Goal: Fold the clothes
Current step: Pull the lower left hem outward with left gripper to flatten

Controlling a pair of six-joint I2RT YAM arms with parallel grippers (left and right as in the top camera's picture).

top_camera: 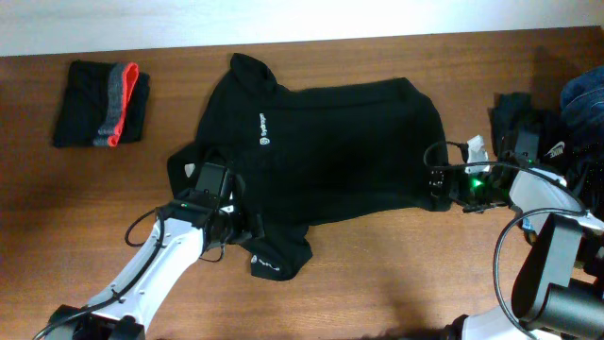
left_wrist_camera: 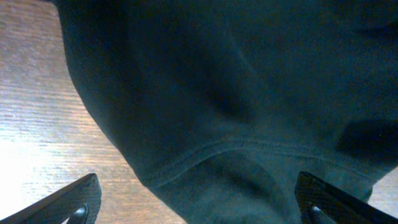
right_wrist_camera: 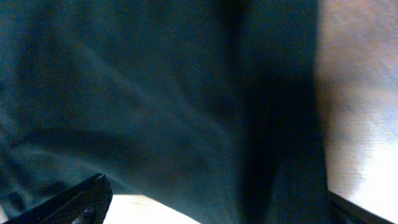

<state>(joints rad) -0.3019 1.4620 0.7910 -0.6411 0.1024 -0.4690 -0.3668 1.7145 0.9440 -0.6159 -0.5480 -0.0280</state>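
The large black short-sleeved shirt [top_camera: 340, 151] lies spread on the wooden table, its white chest logo [top_camera: 264, 128] facing up. My left gripper [top_camera: 241, 227] is at the shirt's lower left, by the sleeve [top_camera: 278, 257]. In the left wrist view its jaws [left_wrist_camera: 198, 186] are wide open with the hemmed shirt edge [left_wrist_camera: 236, 124] between them. My right gripper [top_camera: 437, 179] is at the shirt's right edge. In the right wrist view its jaws [right_wrist_camera: 217, 193] are open over dark fabric [right_wrist_camera: 155, 93]. Neither gripper holds the cloth.
A folded stack of black and grey-red garments [top_camera: 102, 104] sits at the far left. A loose pile of black [top_camera: 519, 113] and blue [top_camera: 585, 94] clothes lies at the far right, behind my right arm. Bare wood shows along the front.
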